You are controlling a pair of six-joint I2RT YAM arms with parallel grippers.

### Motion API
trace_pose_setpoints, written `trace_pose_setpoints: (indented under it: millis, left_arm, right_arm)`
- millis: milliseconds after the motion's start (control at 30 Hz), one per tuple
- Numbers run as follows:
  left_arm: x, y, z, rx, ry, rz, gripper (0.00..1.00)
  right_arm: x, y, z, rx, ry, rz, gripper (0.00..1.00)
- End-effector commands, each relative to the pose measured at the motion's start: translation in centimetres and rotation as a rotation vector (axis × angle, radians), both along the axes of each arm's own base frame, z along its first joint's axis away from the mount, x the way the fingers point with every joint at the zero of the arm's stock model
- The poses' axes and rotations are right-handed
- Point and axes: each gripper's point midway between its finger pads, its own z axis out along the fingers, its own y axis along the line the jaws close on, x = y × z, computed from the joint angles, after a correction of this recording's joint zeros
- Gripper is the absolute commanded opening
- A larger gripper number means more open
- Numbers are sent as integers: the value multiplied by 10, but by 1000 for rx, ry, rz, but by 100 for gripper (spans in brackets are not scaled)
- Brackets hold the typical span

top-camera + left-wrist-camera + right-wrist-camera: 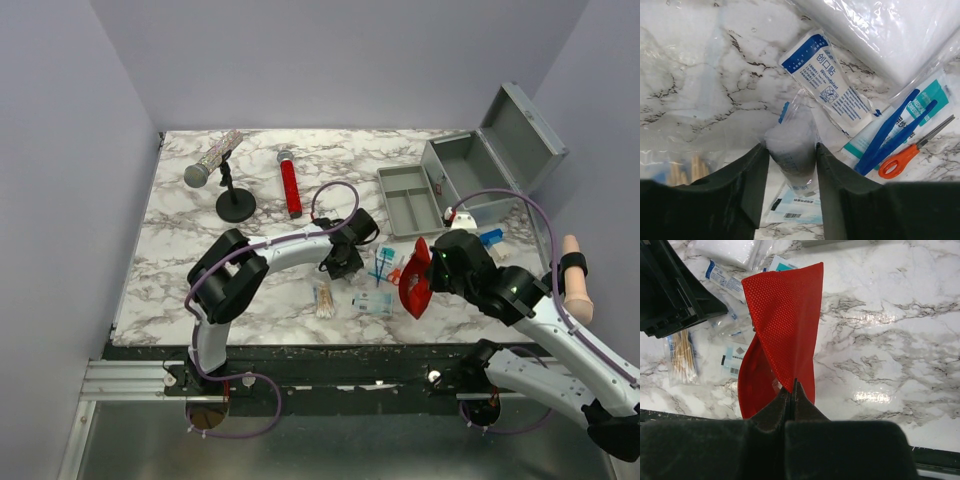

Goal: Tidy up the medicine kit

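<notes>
R jaws clenched tight on one edge of the red pouch (785,315), held up and twisted over the counter (900,340), prob. to hold it open for the loose supplies. L jaws grip a small clear packet (790,145), likely bound for the pouch. Plaster strip (825,80) & scissors (900,159) lie just beside. Medicine kit (470,170) stands open at far right, lid up, tray next to it.

Bright even light, glare on the marble tabletop (875,397), wrist foregrounds slightly soft.
</notes>
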Motion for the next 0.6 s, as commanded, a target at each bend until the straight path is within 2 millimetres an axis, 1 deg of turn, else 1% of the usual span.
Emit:
trace_pose_setpoints:
  millis: [0, 100, 133, 267, 400, 433, 467, 500, 533, 567]
  left_arm:
    - [-4, -4, 3, -6, 2, -46, 42]
    - [1, -5, 16, -23, -40, -62, 28]
    - [3, -5, 22, -27, -60, -64, 24]
    - [12, 0, 54, -42, -157, -68, 19]
    - [20, 10, 98, -71, -284, -76, 18]
    - [22, 12, 109, -74, -325, -97, 14]
    - [24, 8, 126, -112, -381, -123, 13]
    - [22, 7, 134, -138, -413, -158, 13]
    - [22, -4, 152, -217, -477, -207, 13]
    - [18, -14, 163, -290, -522, -262, 13]
  right_arm:
    - [3, -3, 3, 3, -24, -18, 1]
    - [4, -1, 3, 6, -23, -14, 1]
    - [4, -1, 5, 6, -25, -11, 1]
    - [6, 2, 11, 15, -37, -3, 1]
    - [9, 6, 17, 14, -43, 19, 1]
    - [10, 9, 20, 17, -45, 29, 1]
    - [10, 12, 20, 23, -40, 43, 1]
    - [11, 16, 21, 33, -39, 60, 1]
    - [10, 21, 23, 49, -37, 75, 1]
    - [11, 24, 24, 59, -37, 84, 1]
